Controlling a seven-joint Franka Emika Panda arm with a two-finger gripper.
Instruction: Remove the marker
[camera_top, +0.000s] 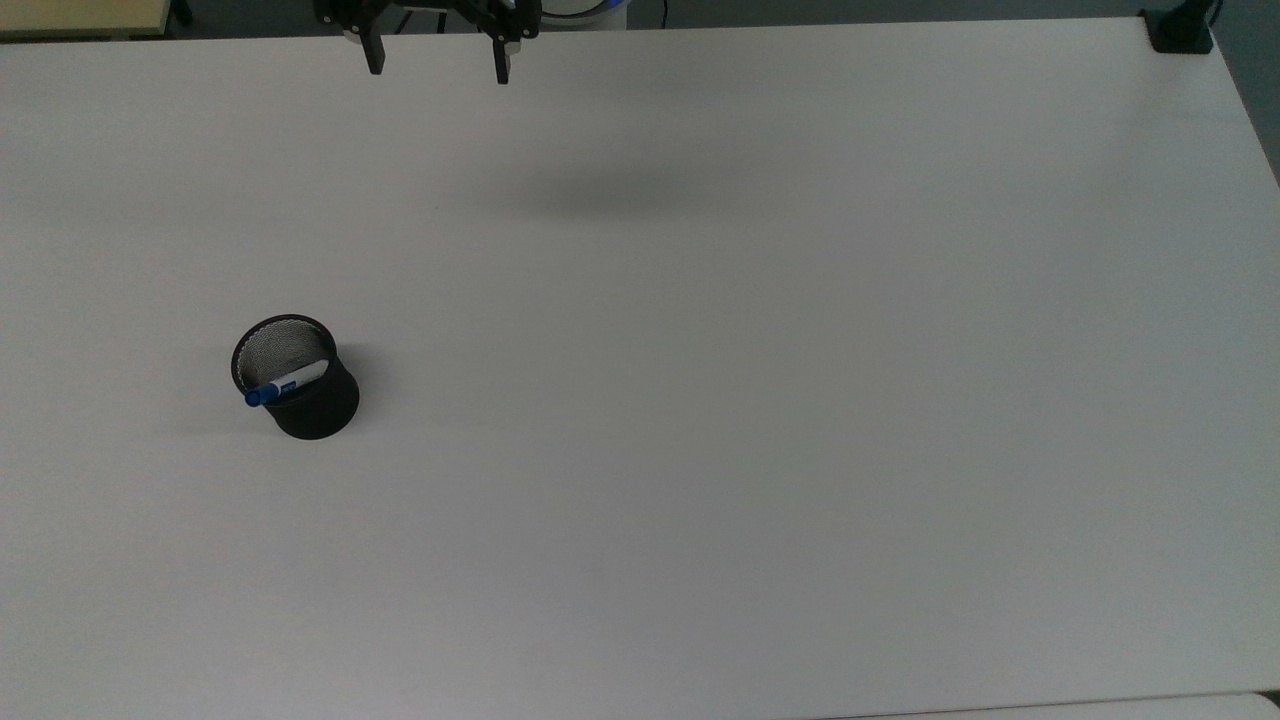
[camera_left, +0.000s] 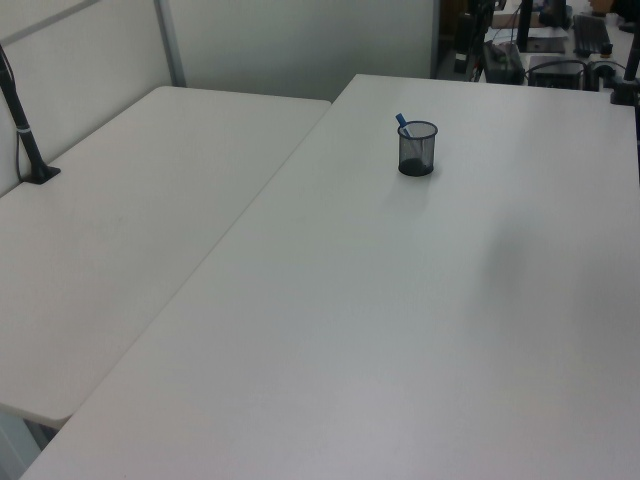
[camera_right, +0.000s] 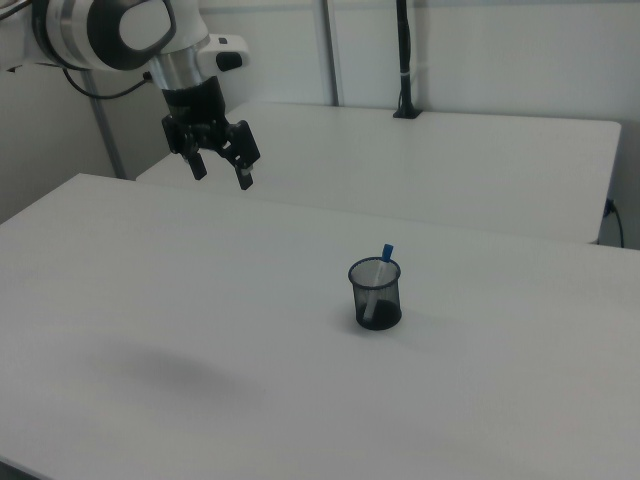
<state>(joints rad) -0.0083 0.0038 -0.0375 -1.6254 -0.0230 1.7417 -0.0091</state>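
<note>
Your gripper (camera_top: 438, 62) hangs high above the table (camera_top: 700, 400), fingers spread apart and empty. Nothing lies between it and the target. Well away from the gripper stands the black mesh cup (camera_top: 300, 385), and the marker (camera_top: 287, 383) leans inside it, blue cap above the rim. Expect a light, rigid, smooth barrel that may slip; take hold just below the cap, above the rim. The cup is likely light too and could tip or lift with the marker, so pull along the marker's lean.

A white table (camera_top: 700, 450) carries a black mesh cup (camera_top: 312, 405) standing upright on it.
</note>
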